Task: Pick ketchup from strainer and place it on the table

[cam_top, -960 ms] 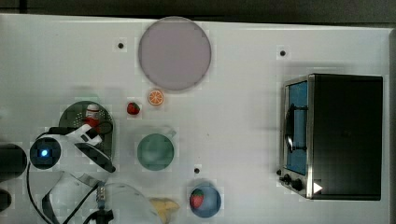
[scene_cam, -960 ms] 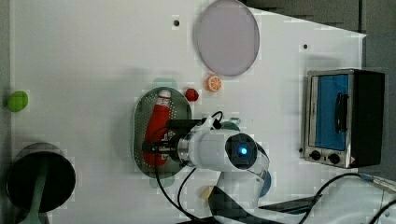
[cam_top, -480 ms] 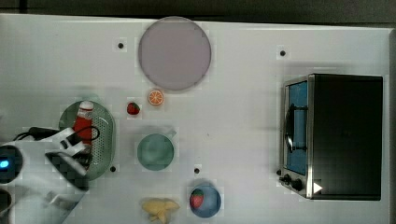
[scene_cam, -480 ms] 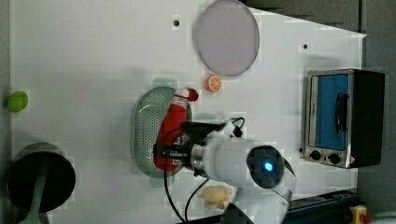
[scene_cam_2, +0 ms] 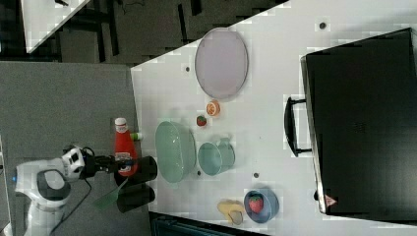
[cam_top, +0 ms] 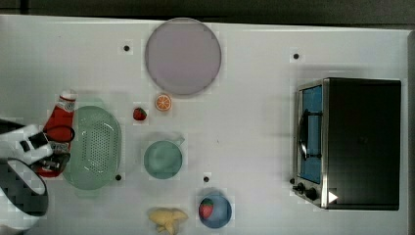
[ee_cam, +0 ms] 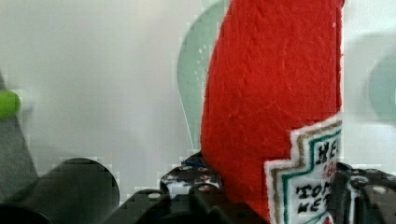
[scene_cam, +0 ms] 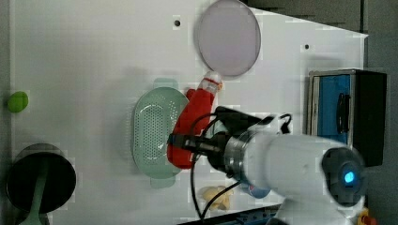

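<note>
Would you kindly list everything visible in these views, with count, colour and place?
ketchup: 1, red, white cap, held beside the strainer
strainer: 1, pale green, top view's left
table: 1, white
plate: 1, grey, top view's upper middle
cup: 1, teal, centre
strawberries: 2, red, one loose, one in the bowl
orange slice: 1, orange, below the plate
bowl: 1, blue, top view's bottom
yellow item: 1, beside the bowl
toaster oven: 1, black and silver, top view's right
gripper: 1, black, fingers shut on the ketchup
</note>
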Motion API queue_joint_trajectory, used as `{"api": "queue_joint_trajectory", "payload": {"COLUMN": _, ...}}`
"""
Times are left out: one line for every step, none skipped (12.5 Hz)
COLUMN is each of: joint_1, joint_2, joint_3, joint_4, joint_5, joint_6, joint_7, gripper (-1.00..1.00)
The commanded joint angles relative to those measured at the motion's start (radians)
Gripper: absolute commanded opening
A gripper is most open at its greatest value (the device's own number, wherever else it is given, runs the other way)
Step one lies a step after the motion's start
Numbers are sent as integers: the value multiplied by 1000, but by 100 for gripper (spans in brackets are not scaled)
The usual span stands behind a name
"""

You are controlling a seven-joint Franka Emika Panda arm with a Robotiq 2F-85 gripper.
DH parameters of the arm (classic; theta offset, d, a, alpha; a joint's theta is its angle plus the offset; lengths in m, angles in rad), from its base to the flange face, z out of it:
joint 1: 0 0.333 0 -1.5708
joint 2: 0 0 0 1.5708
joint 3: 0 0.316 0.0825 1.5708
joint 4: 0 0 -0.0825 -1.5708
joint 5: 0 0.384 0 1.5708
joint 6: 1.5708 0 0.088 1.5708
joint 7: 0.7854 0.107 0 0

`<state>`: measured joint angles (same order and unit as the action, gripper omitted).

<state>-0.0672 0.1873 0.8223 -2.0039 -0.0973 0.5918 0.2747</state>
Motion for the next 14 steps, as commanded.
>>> {"api": "queue_joint_trajectory", "payload": {"joint_1": -82, "joint_2": 11, "joint_3": -78, "joint_4": 104, "joint_5": 10, "joint_6": -143, "joint_7": -104, "gripper": 19}}
{"api": "queue_joint_trajectory", "payload": {"joint_1": -95, "joint_2": 11, "joint_3": -105, "joint_4": 134, "joint_5": 10, "joint_6": -189, "joint_7": -140, "gripper": 19}}
{"api": "queue_joint_trajectory", "payload": {"joint_1": -109, "joint_2": 11, "joint_3": -135, "joint_4": 156, "joint_5": 9, "joint_6": -222, "joint_7": -179, "gripper": 19}}
{"api": "queue_joint_trajectory", "payload": {"joint_1": -123, "joint_2": 7, "joint_3": -168, "joint_4": 168, "joint_5": 7, "joint_6": -237, "joint_7": -212, "gripper": 19}}
{"api": "queue_joint_trajectory", "payload": {"joint_1": -137, "joint_2": 2, "joint_3": -204, "joint_4": 168, "joint_5": 6, "joint_6": -238, "joint_7": -239, "gripper": 19}}
{"api": "queue_joint_trajectory", "payload": {"joint_1": -150, "joint_2": -4, "joint_3": -243, "joint_4": 168, "joint_5": 6, "joint_6": -237, "joint_7": -264, "gripper": 19}}
{"api": "queue_joint_trajectory", "payload": {"joint_1": -161, "joint_2": -8, "joint_3": -282, "joint_4": 166, "joint_5": 5, "joint_6": -238, "joint_7": -309, "gripper": 19}}
{"api": "queue_joint_trajectory", "payload": {"joint_1": -170, "joint_2": -10, "joint_3": -324, "joint_4": 166, "joint_5": 1, "joint_6": -237, "joint_7": -370, "gripper": 19}}
{"api": "queue_joint_trajectory", "payload": {"joint_1": -177, "joint_2": -10, "joint_3": -366, "joint_4": 166, "joint_5": 1, "joint_6": -236, "joint_7": -429, "gripper": 19}}
{"api": "queue_joint_trajectory", "payload": {"joint_1": -181, "joint_2": -10, "joint_3": -407, "joint_4": 164, "joint_5": 1, "joint_6": -236, "joint_7": -484, "gripper": 19}}
{"api": "queue_joint_trajectory", "payload": {"joint_1": -184, "joint_2": -10, "joint_3": -447, "joint_4": 160, "joint_5": 1, "joint_6": -235, "joint_7": -540, "gripper": 19}}
{"api": "queue_joint_trajectory", "payload": {"joint_1": -185, "joint_2": -10, "joint_3": -485, "joint_4": 152, "joint_5": 1, "joint_6": -233, "joint_7": -589, "gripper": 19}}
{"api": "queue_joint_trajectory", "payload": {"joint_1": -186, "joint_2": -10, "joint_3": -518, "joint_4": 139, "joint_5": 1, "joint_6": -228, "joint_7": -621, "gripper": 19}}
{"api": "queue_joint_trajectory", "payload": {"joint_1": -187, "joint_2": -10, "joint_3": -547, "joint_4": 119, "joint_5": 1, "joint_6": -211, "joint_7": -643, "gripper": 19}}
